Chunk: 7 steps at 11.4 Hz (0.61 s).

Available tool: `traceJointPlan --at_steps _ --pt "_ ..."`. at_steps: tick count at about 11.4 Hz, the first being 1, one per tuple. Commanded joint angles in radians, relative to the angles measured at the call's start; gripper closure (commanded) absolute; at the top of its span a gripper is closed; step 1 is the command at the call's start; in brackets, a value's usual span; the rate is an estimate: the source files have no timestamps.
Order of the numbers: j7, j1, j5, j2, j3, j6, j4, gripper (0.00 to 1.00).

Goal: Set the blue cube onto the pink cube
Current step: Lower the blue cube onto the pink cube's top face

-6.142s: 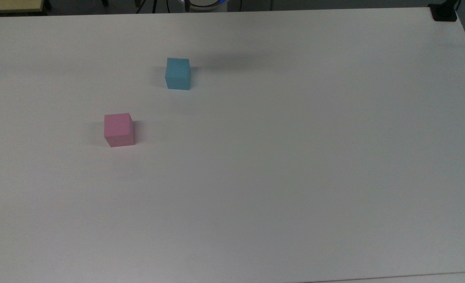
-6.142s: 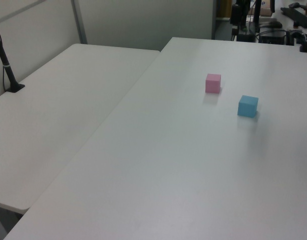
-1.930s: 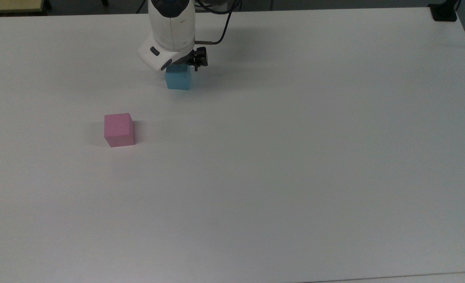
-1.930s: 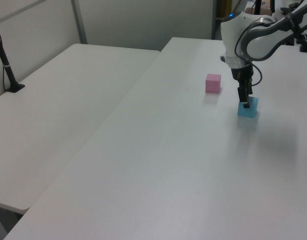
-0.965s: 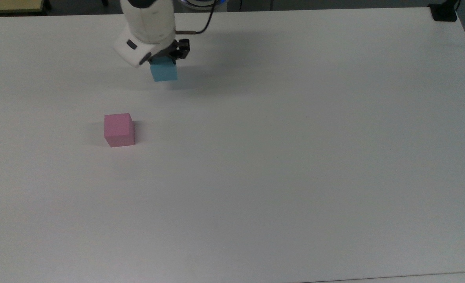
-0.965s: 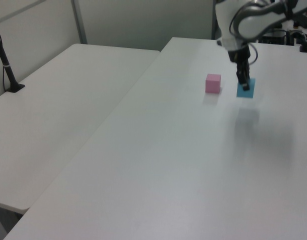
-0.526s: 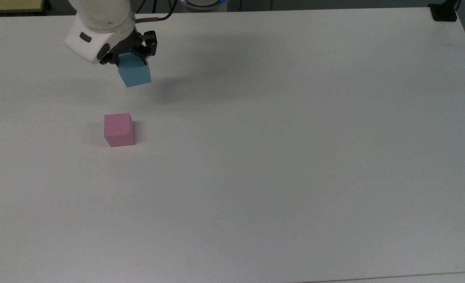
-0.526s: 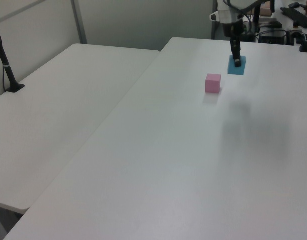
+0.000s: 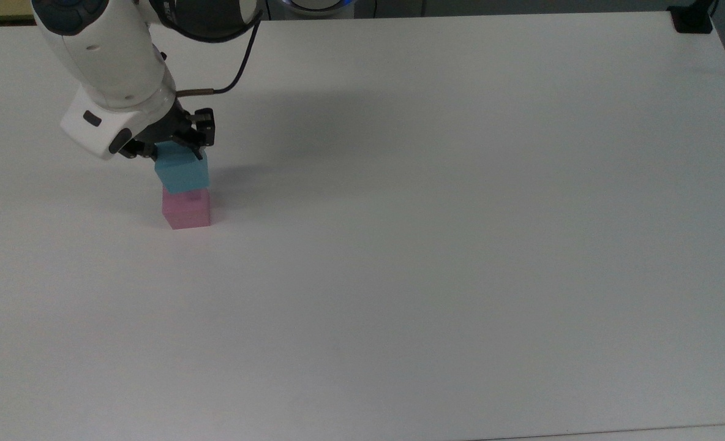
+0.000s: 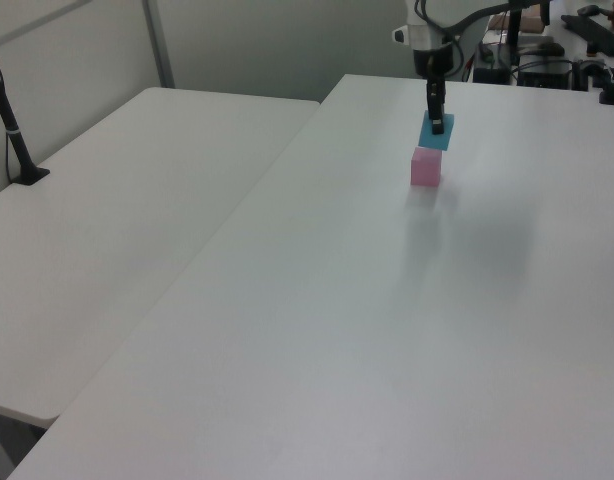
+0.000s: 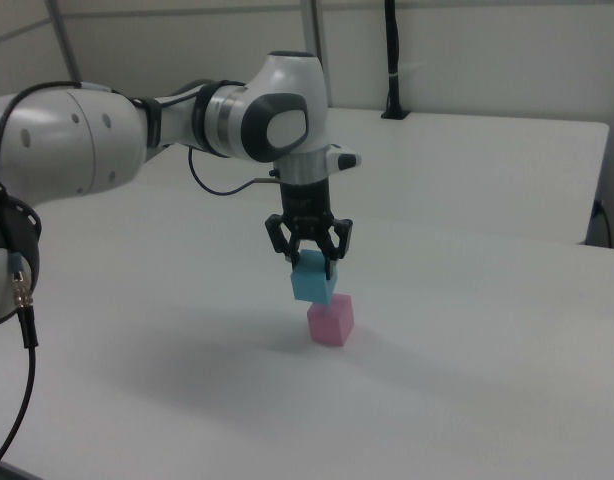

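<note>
Top view: one white robot arm [image 9: 108,67] reaches in from the far left corner of a white table [image 9: 460,245]. Its black gripper [image 9: 176,147] is clenched on one blue cube [image 9: 182,173], which sits slightly turned directly over one pink cube [image 9: 186,210]. The pink cube rests on the table near the top view's left edge, well back from the near edge.

Left view: the gripper [image 10: 436,123] points straight down, grasping the blue cube [image 10: 434,134] by its top. The pink cube [image 10: 425,167] is just below it, toward the far end of the table [image 10: 337,330]. One second white table [image 10: 107,230] adjoins along the left view's left.

Right view: the gripper [image 11: 309,258] fingers straddle the blue cube [image 11: 314,281]. Its lower corner appears level with the top of the pink cube [image 11: 331,321]; whether they touch cannot be told.
</note>
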Motion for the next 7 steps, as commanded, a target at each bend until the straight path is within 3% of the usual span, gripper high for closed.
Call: traceJointPlan --at_steps 1,6,7 --pt "0.050 0.007 0.010 0.042 -0.009 0.083 0.016 0.53" --pt "0.048 0.007 -0.012 0.045 -0.010 0.080 0.013 0.52" --pt "0.053 0.007 -0.030 0.045 -0.010 0.078 0.009 0.12"
